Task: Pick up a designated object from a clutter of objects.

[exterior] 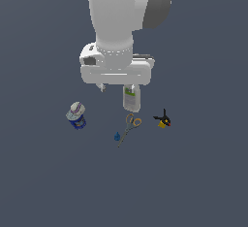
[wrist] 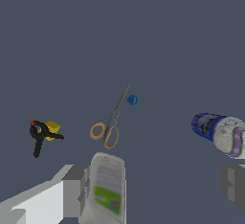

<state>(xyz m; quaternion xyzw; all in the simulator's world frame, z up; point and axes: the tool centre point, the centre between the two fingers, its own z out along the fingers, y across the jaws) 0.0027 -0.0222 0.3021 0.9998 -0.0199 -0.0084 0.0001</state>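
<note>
The end effector (exterior: 116,86) hangs over the desk (exterior: 203,182), with the bottle (exterior: 131,98) just beside it, toward the exterior view's right. The scissors (exterior: 129,128) lie beyond the bottle, the tiny item (exterior: 116,136) close beside their blades. The pronged tool (exterior: 163,119) lies well off to the exterior view's right, the can (exterior: 76,115) to its left.
</note>
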